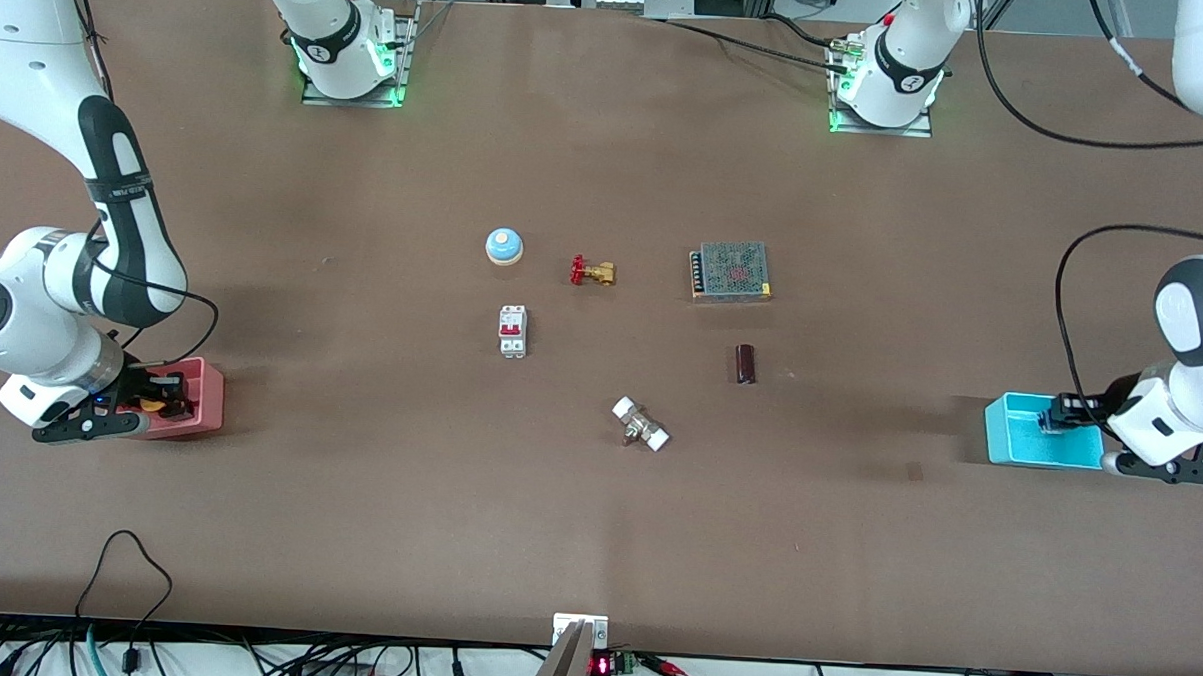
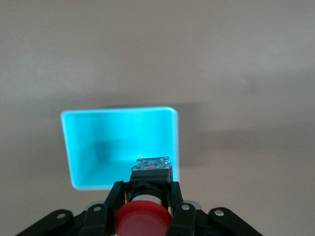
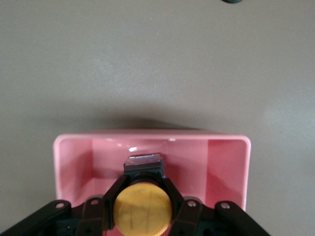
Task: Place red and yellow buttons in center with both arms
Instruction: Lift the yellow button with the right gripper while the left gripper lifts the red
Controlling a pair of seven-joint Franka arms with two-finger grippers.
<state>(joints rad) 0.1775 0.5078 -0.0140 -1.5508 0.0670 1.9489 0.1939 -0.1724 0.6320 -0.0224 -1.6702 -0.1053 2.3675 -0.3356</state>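
The left gripper hangs over the open cyan plastic bin at the left arm's end of the table, its black fingers clamped on the red button. That button has a round, smooth red mushroom cap on a short dark body, with a pale metal collar under the cap and a clear, squared terminal block at its lower end. In the left wrist view the button sits above the bin's rim and interior.

The right gripper is over the open pink plastic bin at the right arm's end of the table, its fingers closed around the yellow button. Its cap is a round, matte yellow-orange disc with faint scuff lines, on a dark body ending in a grey squared block that points down into the bin.

On the plain matte brown tabletop between the bins lie a blue dome bell with a pale top, a brass valve with a red handle, a white circuit breaker with a red switch, a perforated metal power supply box, a dark brown cylinder and a metal fitting with white ends.
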